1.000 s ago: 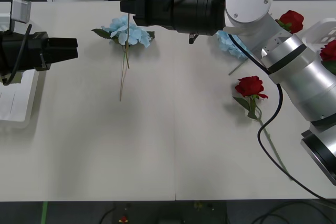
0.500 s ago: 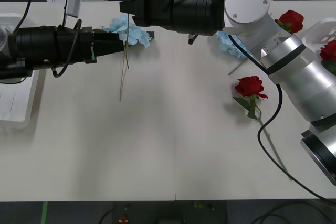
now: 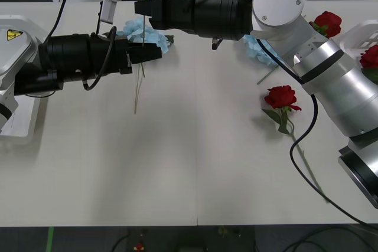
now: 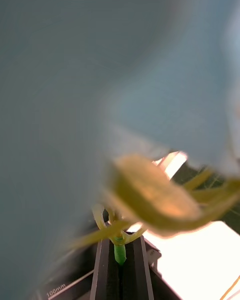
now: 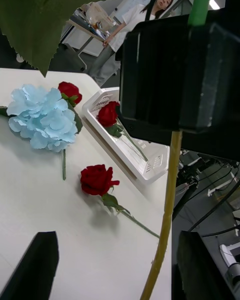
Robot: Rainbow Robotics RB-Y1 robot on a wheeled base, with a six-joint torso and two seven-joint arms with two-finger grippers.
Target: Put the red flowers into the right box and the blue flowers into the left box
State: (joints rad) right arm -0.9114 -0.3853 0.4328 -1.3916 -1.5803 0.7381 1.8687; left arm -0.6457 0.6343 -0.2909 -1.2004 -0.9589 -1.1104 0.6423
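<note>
White plastic shows at the far left table edge, the left box (image 3: 13,123), beside a yellow warning triangle on the left arm. The left gripper (image 3: 155,54), fingers spread apart, flanks a thin yellowish stem (image 3: 140,78) hanging upright from the right gripper (image 3: 142,7), which is clenched on that stem just under its green leaves. A fluffy pale-blue flower (image 3: 143,35) lies on the table behind. Farther right a red rose (image 3: 282,97) lies flat; another rests in the right box (image 5: 131,145). "100mm" is printed beside the right gripper's finger.
</note>
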